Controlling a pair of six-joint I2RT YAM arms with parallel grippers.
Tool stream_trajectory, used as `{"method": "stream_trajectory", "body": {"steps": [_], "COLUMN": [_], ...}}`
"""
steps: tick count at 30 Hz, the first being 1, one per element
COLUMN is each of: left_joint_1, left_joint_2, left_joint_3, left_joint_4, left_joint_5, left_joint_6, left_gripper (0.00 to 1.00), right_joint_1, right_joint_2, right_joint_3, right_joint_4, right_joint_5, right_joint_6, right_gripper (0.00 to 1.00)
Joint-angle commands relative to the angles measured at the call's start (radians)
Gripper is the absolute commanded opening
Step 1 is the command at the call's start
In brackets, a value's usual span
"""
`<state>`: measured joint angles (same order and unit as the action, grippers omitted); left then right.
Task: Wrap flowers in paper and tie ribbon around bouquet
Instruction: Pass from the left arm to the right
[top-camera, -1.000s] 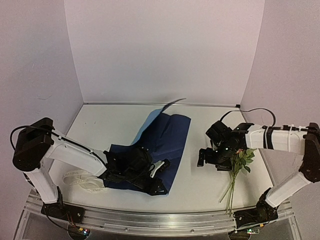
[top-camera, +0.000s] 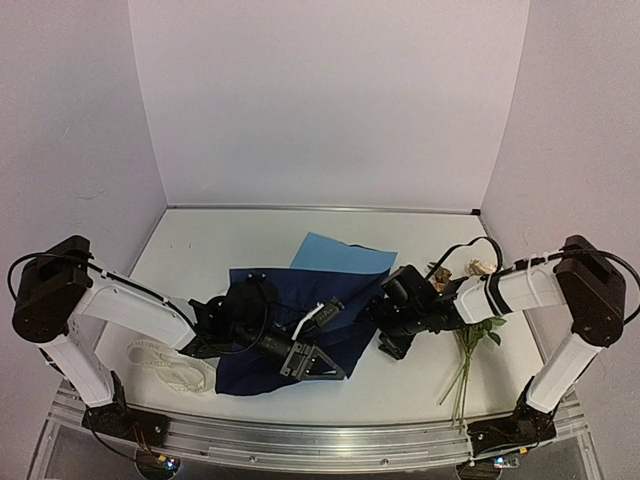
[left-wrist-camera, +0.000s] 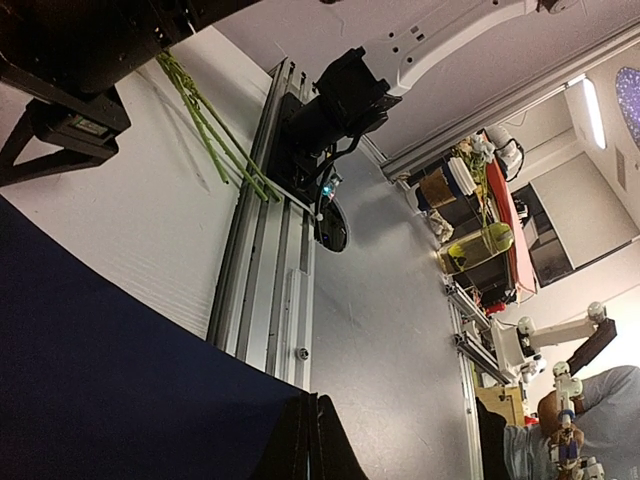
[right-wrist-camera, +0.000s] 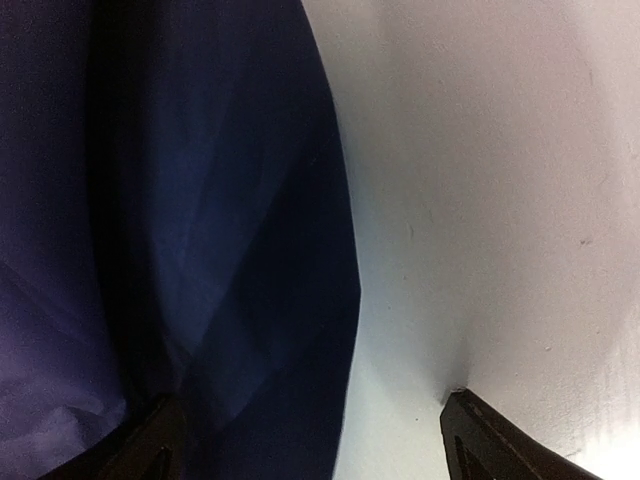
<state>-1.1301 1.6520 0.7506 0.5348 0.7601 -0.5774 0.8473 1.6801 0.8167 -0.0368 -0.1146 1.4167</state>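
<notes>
The paper (top-camera: 275, 305) lies crumpled mid-table, dark blue on top, with a light-blue flap (top-camera: 340, 255) at the back. My left gripper (top-camera: 312, 365) is shut on its near edge. In the left wrist view the dark sheet (left-wrist-camera: 100, 380) runs into the closed left gripper (left-wrist-camera: 312, 445). My right gripper (top-camera: 385, 330) stands open at the paper's right edge. In the right wrist view that edge (right-wrist-camera: 340, 300) passes between the fingertips (right-wrist-camera: 495, 440) of the right gripper (right-wrist-camera: 320, 440). The flowers (top-camera: 478, 325) lie on the table just right of it. The ribbon (top-camera: 165, 362) is heaped under my left arm.
The flower stems (top-camera: 458, 385) reach toward the metal rail (top-camera: 320, 440) at the table's near edge. White walls close in the back and both sides. The left wrist view shows the stems (left-wrist-camera: 205, 125) and the right arm's base (left-wrist-camera: 340, 95).
The paper's raised light-blue flap has dropped and now lies lower on the table. My right gripper has moved left from the flowers to the paper's right edge. The left gripper stays shut on the paper.
</notes>
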Motion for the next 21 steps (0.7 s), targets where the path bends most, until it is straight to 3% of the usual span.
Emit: {"method": "stream_trajectory", "body": {"steps": [1, 5, 7, 8, 9, 10, 12, 13, 16, 21], "left_joint_1": [0.007, 0.007, 0.007, 0.007, 0.007, 0.007, 0.007, 0.008, 0.020, 0.075], "left_joint_2": [-0.009, -0.018, -0.034, -0.038, -0.050, -0.062, -0.098, -0.126, -0.166, -0.092], "left_joint_3": [0.009, 0.006, 0.000, -0.003, -0.003, -0.007, -0.020, -0.020, 0.011, 0.110], "left_joint_4": [0.070, 0.062, 0.039, 0.023, -0.013, -0.055, -0.124, -0.187, -0.409, -0.630], "left_joint_5": [0.009, -0.021, -0.068, -0.095, -0.156, -0.207, -0.347, -0.407, -0.650, -0.814], "left_joint_6": [-0.008, -0.011, -0.008, -0.009, -0.014, -0.018, -0.040, -0.045, -0.071, -0.128], "left_gripper": [0.00, 0.00, 0.00, 0.00, 0.10, 0.28, 0.57, 0.65, 0.74, 0.75], "right_joint_1": [0.028, 0.044, 0.047, 0.047, 0.046, 0.045, 0.047, 0.051, 0.076, 0.095], "right_joint_2": [0.037, 0.060, 0.062, 0.059, 0.046, 0.027, -0.060, -0.114, -0.228, -0.250], "right_joint_3": [-0.057, -0.040, -0.036, -0.036, -0.032, -0.025, 0.014, 0.037, 0.146, 0.305], "right_joint_4": [0.141, 0.182, 0.192, 0.198, 0.194, 0.173, 0.001, -0.095, -0.387, -0.569], "right_joint_5": [0.033, 0.020, 0.022, 0.023, 0.026, 0.031, 0.056, 0.081, 0.177, 0.123], "right_joint_6": [0.165, 0.185, 0.183, 0.176, 0.151, 0.113, -0.016, -0.082, -0.324, -0.529], "right_gripper": [0.82, 0.59, 0.40, 0.25, 0.11, 0.00, 0.00, 0.00, 0.00, 0.00]}}
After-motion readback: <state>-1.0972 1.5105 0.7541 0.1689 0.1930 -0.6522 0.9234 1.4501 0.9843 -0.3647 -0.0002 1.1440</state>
